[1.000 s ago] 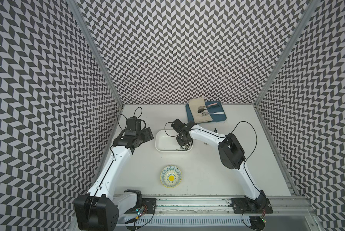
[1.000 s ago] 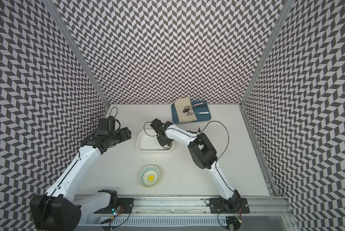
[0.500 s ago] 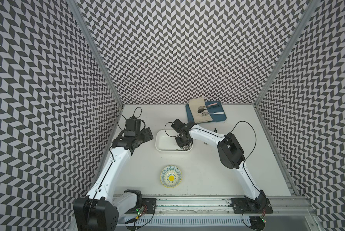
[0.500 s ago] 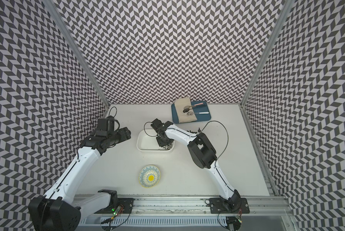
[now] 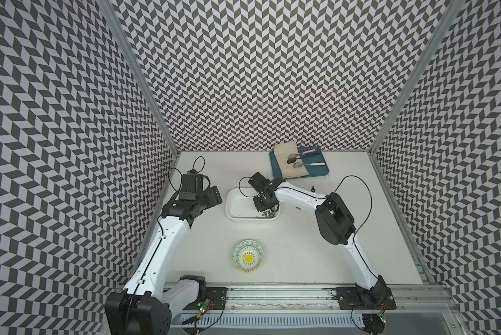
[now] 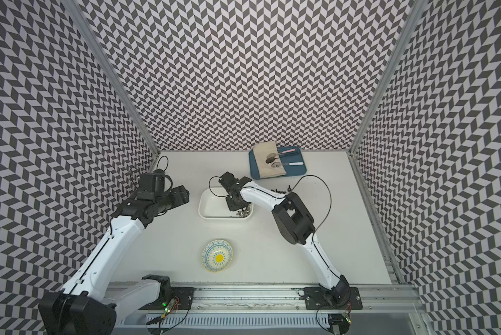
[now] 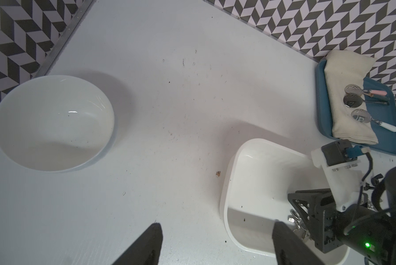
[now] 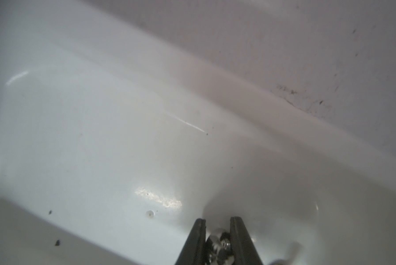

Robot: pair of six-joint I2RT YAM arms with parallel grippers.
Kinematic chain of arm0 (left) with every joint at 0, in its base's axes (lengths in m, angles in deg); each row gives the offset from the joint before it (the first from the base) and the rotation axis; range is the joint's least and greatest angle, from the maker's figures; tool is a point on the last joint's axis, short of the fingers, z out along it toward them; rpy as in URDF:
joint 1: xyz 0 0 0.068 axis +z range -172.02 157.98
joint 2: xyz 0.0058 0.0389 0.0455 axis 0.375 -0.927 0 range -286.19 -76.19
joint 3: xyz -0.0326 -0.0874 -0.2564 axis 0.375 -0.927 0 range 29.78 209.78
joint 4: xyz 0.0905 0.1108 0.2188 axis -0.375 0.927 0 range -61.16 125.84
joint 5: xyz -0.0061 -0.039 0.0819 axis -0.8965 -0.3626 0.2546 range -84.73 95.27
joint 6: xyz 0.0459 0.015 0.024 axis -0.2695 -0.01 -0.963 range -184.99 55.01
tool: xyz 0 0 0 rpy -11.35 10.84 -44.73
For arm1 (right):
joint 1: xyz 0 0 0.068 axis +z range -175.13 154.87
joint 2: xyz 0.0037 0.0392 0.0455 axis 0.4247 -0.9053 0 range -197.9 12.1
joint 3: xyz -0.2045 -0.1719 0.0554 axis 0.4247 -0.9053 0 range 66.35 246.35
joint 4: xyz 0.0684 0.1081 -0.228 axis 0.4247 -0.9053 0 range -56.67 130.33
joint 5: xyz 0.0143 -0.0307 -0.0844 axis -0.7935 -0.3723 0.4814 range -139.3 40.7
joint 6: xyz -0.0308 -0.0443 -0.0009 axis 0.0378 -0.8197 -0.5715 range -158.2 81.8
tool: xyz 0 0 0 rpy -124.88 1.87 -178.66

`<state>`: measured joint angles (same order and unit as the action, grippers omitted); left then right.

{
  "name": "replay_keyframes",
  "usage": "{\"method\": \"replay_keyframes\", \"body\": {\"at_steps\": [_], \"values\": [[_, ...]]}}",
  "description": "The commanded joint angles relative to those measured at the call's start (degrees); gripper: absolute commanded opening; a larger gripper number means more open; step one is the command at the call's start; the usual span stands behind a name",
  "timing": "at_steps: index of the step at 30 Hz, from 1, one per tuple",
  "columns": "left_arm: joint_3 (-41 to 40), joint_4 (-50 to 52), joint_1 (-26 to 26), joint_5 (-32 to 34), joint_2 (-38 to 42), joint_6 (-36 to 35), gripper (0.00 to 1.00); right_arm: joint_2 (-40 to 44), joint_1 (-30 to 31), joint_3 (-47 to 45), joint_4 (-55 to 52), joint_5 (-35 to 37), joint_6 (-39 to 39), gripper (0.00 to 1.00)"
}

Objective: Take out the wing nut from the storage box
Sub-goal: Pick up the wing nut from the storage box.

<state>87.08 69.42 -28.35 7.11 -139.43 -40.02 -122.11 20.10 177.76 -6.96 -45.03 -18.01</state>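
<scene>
**Right gripper (image 8: 218,219) closing on the wing nut (image 8: 217,244) inside the storage box (image 5: 229,203).**
The nut is in the box's corner on the right arm's side, close to the walls and beside loose metal parts (image 5: 268,214). The left gripper (image 7: 217,225), fingers spread, hangs beside the box. The patterned bowl (image 5: 248,255), blue tray (image 5: 319,172) and white bowl (image 7: 52,121) stand well apart.
</scene>
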Motion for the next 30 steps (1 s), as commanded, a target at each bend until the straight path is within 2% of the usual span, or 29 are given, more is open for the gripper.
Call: {"method": "replay_keyframes", "body": {"at_steps": [1,8,17,20,30], "values": [[-0.37,0.55,0.49,0.09,1.41,-0.32,0.79,1.79,-1.36,-0.33,2.43,0.32,1.44,0.13],[-0.48,0.63,0.48,0.00,1.54,-0.02,0.79,2.98,-3.12,-0.23,4.08,-0.90,1.64,0.07],[-0.52,0.29,0.50,0.00,1.15,0.08,0.79,4.39,-4.09,-1.93,7.21,-5.05,2.86,0.04],[-0.58,0.18,0.44,0.00,0.95,0.06,0.79,4.42,-4.67,-2.54,8.44,-7.62,2.85,0.08],[-0.55,-0.11,0.44,0.00,0.58,-0.10,0.79,2.33,-4.72,-1.86,8.68,-8.15,3.19,0.24]]}}
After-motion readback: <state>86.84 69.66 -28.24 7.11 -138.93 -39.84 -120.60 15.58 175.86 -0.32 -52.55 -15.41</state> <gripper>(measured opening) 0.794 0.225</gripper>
